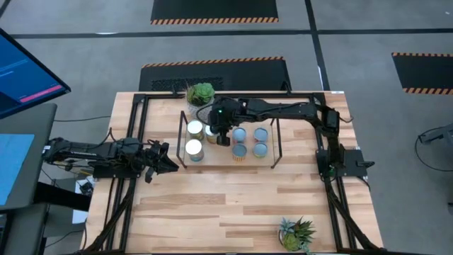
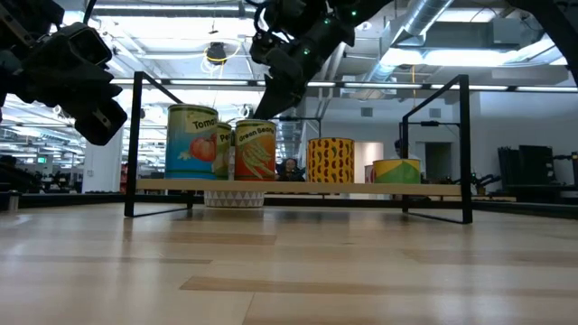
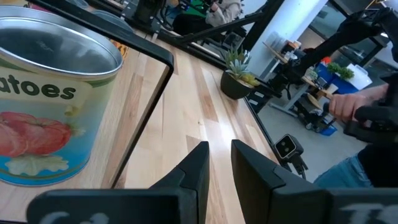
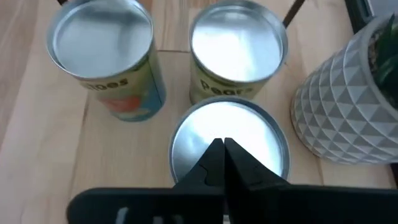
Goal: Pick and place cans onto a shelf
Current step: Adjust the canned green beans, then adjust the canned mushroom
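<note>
My right gripper (image 4: 222, 149) hangs just above the green beans can (image 2: 255, 150) on the shelf (image 1: 249, 160), fingers pinched together, holding nothing; looks like the place step is done and I'm clearing off. Next: lift straight up without clipping the pears can (image 4: 238, 53) or tomatoes can (image 4: 106, 53) just beside it. Can stands upright, shiny lid, orange-green label. Left gripper (image 3: 218, 163) part open, empty, waiting over the worktop (image 1: 233, 205) beside the shelf

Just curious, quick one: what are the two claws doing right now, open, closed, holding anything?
Left gripper: slightly open, empty, beside the tomato can.
Right gripper: closed, empty, above a can on the shelf.
</note>
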